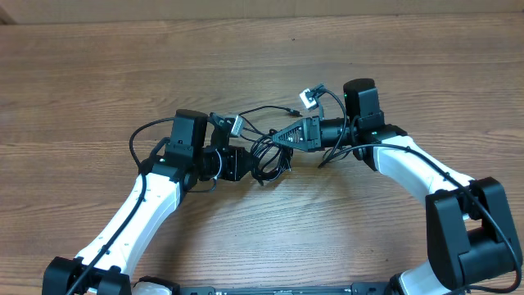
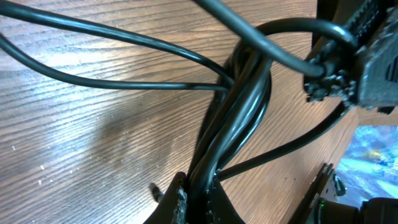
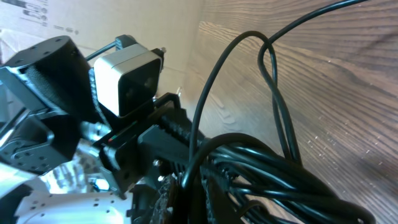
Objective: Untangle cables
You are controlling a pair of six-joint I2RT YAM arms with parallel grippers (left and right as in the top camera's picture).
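Note:
A tangle of black cables lies mid-table between my two grippers. My left gripper is shut on the bundle from the left; in the left wrist view the jaws pinch several black strands. My right gripper is shut on the same tangle from the right; in the right wrist view its jaws clamp black strands. Thin strands loop out over the wood. One plug lies flat near the right arm. Another plug lies by the left gripper.
The table is brown wood. A cable loop trails left of the left arm. The left arm's white wrist camera shows close in the right wrist view. The right gripper's body fills the left wrist view's upper right.

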